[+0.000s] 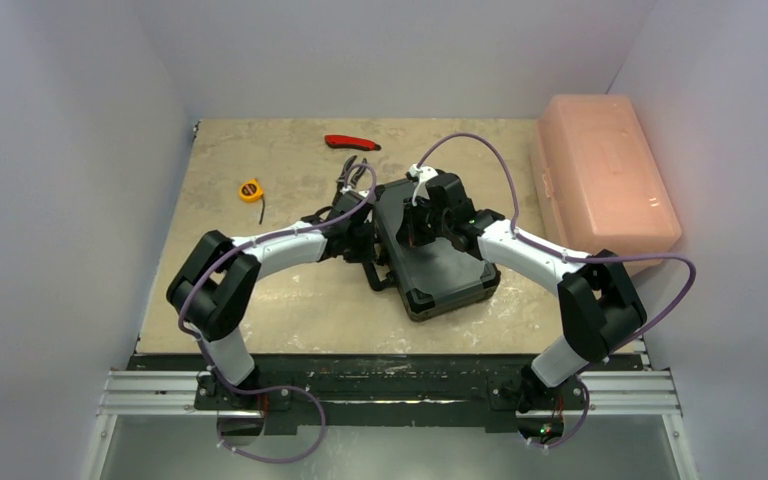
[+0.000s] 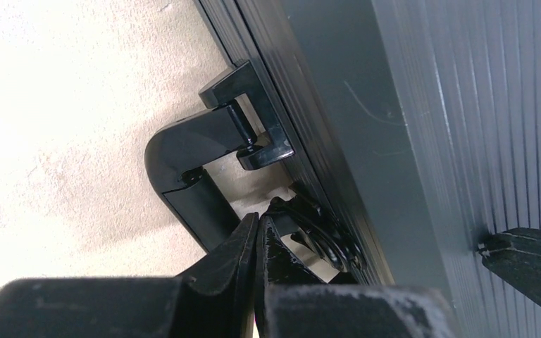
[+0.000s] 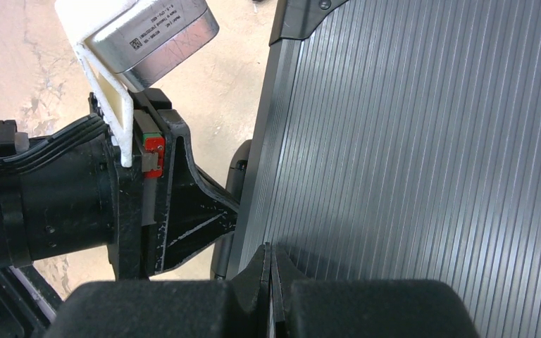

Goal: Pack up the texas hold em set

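Observation:
The texas hold em set's black briefcase (image 1: 442,265) lies shut in the middle of the table, its ribbed lid (image 3: 430,141) facing up. My left gripper (image 1: 363,237) is shut and empty at the case's left side. Its tips (image 2: 259,224) sit between the carry handle (image 2: 196,158) and a latch (image 2: 327,243) on the case's edge. My right gripper (image 1: 423,224) is shut too, with its closed tips (image 3: 270,252) resting on the lid near its left edge. What is inside the case is hidden.
A large pink plastic box (image 1: 600,180) stands at the right wall. A red-handled tool (image 1: 352,142) lies at the back, a yellow tape measure (image 1: 250,189) at back left. White walls close in three sides. The left arm's wrist (image 3: 176,204) sits close beside the right gripper.

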{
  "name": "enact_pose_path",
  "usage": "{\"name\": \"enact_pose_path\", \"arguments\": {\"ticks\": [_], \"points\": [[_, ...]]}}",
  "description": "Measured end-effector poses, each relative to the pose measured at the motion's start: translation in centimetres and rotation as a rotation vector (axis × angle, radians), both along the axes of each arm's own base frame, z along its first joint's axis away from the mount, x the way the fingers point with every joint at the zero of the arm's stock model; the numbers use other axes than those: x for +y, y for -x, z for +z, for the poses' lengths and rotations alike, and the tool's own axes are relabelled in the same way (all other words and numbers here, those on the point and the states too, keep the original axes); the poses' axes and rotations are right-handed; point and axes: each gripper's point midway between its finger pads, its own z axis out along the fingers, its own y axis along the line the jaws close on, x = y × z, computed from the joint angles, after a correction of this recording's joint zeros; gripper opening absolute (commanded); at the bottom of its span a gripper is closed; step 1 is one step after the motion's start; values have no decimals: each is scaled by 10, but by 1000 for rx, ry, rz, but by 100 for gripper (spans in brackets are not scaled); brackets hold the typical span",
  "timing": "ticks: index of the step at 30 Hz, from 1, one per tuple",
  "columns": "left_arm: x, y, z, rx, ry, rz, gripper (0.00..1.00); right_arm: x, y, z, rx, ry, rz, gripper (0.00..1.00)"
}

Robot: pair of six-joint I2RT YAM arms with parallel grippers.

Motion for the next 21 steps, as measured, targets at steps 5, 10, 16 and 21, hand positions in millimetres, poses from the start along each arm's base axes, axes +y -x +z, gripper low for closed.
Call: {"name": "enact_pose_path", "arguments": {"ticks": [5,10,16,21], "points": [[1,0,-1,-1,-11,5,2,0,0,0,0,1,-1,0],[8,1,9,-24,-40,22,9,-2,4,1,8,8,0,7],[22,-1,66,-154,-28,57,25,-10,17,7,31,34,-8,59],[37,3,109,-255,-15,72,54,-17,22,21,25,47,-16,99]]}}
